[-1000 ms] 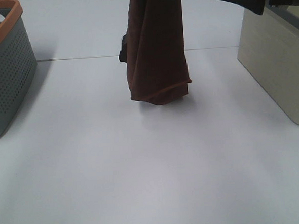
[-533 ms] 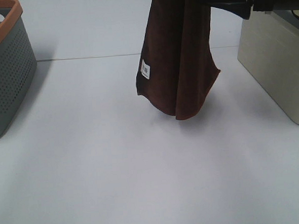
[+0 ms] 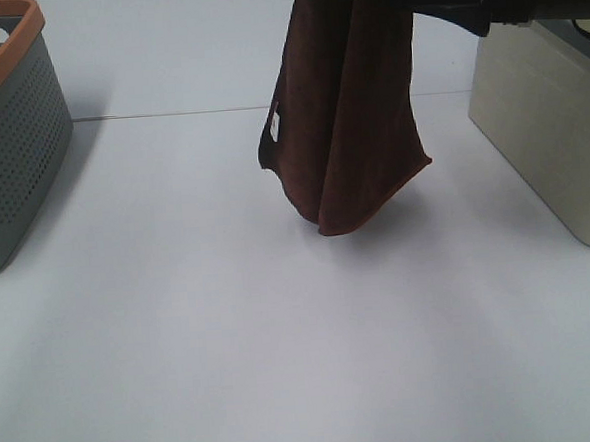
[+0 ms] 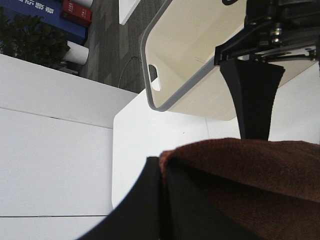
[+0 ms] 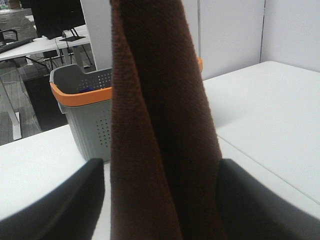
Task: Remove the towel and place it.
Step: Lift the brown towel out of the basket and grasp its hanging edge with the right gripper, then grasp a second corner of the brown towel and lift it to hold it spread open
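Office: white partition panels, desk with dark monitor, grey carpet, potted plant, white table.

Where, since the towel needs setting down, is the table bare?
Bare: the table in front of the towel, and the stretch between the grey basket and the towel. Tighter between towel and beige bin.

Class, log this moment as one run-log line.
towel: hanging over table | left gripper: shut on towel | right gripper: open, straddling towel | grey basket: left | cream bin: right
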`<move>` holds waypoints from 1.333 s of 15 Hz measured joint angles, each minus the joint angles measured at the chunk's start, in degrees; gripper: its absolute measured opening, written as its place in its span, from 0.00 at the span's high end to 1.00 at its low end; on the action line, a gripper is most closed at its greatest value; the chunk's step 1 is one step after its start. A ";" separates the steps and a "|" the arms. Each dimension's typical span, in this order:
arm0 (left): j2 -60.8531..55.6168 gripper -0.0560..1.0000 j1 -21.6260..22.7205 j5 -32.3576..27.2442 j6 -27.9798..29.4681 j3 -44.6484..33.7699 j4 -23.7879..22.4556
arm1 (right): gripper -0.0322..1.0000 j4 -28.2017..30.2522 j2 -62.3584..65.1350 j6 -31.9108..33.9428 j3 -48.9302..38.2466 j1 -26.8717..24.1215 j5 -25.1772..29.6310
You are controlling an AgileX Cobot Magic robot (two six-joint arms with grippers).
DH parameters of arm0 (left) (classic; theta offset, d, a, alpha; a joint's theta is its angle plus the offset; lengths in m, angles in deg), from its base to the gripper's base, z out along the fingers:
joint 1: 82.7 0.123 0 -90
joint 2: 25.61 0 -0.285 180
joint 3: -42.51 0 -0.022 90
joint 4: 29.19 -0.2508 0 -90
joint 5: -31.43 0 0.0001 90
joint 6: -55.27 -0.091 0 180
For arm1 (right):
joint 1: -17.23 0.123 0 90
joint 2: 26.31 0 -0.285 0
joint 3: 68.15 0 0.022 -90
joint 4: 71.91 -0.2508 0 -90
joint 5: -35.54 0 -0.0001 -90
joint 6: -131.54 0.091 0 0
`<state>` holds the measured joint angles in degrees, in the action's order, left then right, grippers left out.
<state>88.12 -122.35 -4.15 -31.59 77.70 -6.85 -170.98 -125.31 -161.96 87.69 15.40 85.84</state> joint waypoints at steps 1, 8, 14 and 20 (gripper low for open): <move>0.00 0.95 0.00 0.06 0.00 0.00 0.00 | 0.44 0.00 0.00 0.00 0.00 0.00 0.00; 0.00 0.95 0.00 1.43 0.00 0.00 0.00 | 0.47 -0.06 -1.55 0.00 0.34 0.00 -0.11; 0.00 0.95 0.00 1.43 -0.11 0.00 0.00 | 0.48 -0.06 -8.71 0.00 0.34 0.00 -0.11; 0.00 0.95 0.00 1.43 -0.17 0.00 0.00 | 0.54 -0.06 -13.75 0.00 0.34 0.00 -0.11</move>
<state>88.12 -122.35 -2.72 -31.76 77.70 -6.85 -171.04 -139.06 -161.96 88.03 15.40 85.73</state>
